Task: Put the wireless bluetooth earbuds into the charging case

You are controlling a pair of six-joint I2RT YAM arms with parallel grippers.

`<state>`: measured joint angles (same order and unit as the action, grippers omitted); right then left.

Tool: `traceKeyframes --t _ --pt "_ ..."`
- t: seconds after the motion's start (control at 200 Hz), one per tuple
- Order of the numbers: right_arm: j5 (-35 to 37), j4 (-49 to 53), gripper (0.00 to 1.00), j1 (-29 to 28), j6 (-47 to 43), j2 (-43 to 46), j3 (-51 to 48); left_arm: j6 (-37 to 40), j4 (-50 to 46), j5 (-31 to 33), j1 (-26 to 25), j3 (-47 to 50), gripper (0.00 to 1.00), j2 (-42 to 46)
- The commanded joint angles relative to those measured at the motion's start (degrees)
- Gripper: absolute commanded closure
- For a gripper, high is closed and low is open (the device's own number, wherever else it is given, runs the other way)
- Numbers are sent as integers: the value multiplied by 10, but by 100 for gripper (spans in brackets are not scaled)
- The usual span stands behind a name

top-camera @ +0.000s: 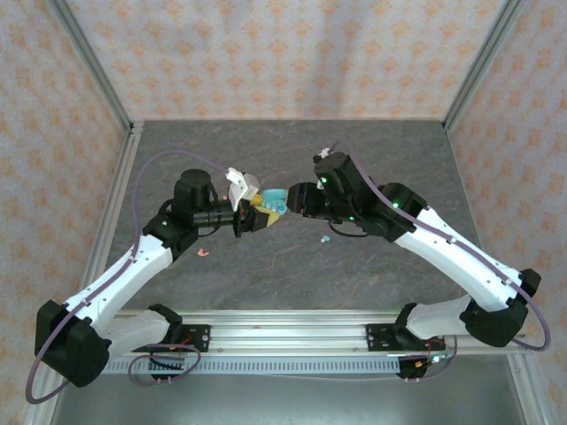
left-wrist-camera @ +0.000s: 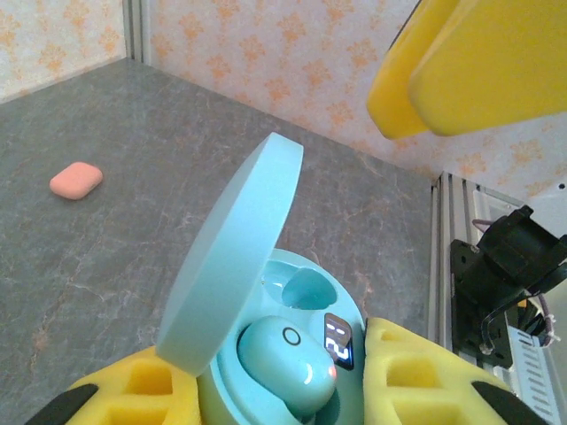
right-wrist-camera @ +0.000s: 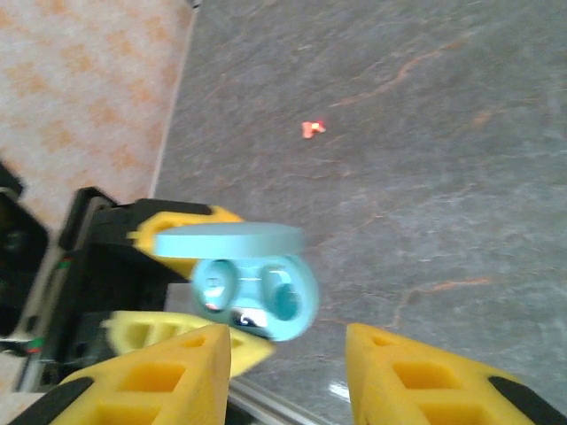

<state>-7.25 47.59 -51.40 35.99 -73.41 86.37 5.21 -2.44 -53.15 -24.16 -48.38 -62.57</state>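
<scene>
Clamping the open teal case [left-wrist-camera: 229, 266] in my left gripper [left-wrist-camera: 280, 390], 1 teal earbud [left-wrist-camera: 282, 361] seated inside; my right gripper [right-wrist-camera: 285, 356] hovers just beside it, jaws apart, empty.

One teal case [left-wrist-camera: 230, 266], one pink case [left-wrist-camera: 75, 181], two teal earbuds [left-wrist-camera: 288, 363] [top-camera: 324, 238], pink earbuds [top-camera: 204, 253], count unclear.

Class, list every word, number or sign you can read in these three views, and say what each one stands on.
Lit display on the open teal charging case: two pale digits, too angled and blurred to read for sure.
Ring sign "O": on the teal earbud seated in that case.
Nothing else is legible.
</scene>
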Motion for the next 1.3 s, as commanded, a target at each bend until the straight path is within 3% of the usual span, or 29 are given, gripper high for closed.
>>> traceKeyframes --t 0.0,0.27,0.445,0.66,0.991,1.291 --pt "45 63 61 35 19 33 -21 -22 24 -20 10 -13 95 -4" --pt "-12 41 65 142 62 53 -177 -26 6 -20 17 -8 95 -3" --pt "-65 -26 67 153 82 9 -257 -22 -1 -14 20 1 95 6" --pt "-81 -88 70 162 89 -70 -285 -4 -25 -12 22 -1 95 12" --pt "-72 -138 51 166 110 -182 -284 5 -30 -2 22 9 95 26" --pt "-61 -175 48 165 136 -212 -313 10 -30 3 23 19 95 34"
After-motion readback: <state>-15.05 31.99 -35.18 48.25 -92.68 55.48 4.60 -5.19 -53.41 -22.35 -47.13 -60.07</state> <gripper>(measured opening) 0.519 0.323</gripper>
